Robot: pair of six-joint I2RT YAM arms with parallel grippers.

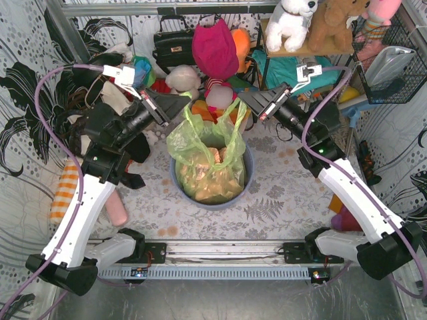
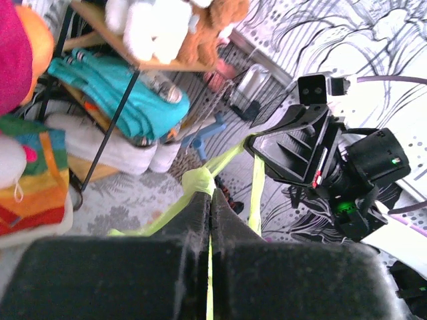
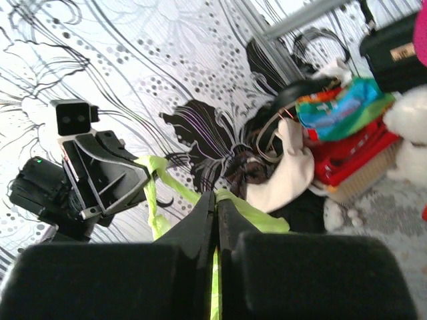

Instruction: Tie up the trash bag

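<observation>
**Presently: Holding Up the Bag's Ears**

**Top view.** The bag sits in the bin at mid-counter, with its two ears raised above the rim. The left tool is clenched on the left ear and the right tool on the right ear. The tools stand apart, one on either side of the bag mouth.

**Left wrist view.** The left tool is closed on a green strip. Just beyond its tips the plastic bunches up. From there, strands run to the right tool.

**Right wrist view.** The right tool is closed on green film that leads across to the left tool.

**Procedure, as judged.**
- Cross and tie the ears, then pull the tools apart evenly and level so the knot seats over the bag mouth.
- Grip close to the knot. Thin film may stretch, tear or slip under a jerk.
- Avoid lifting, which would drag the bag out of the bin.

**Markings.** The handbag carries a small plate, but its lettering is too small to read. No other writing is legible.
</observation>
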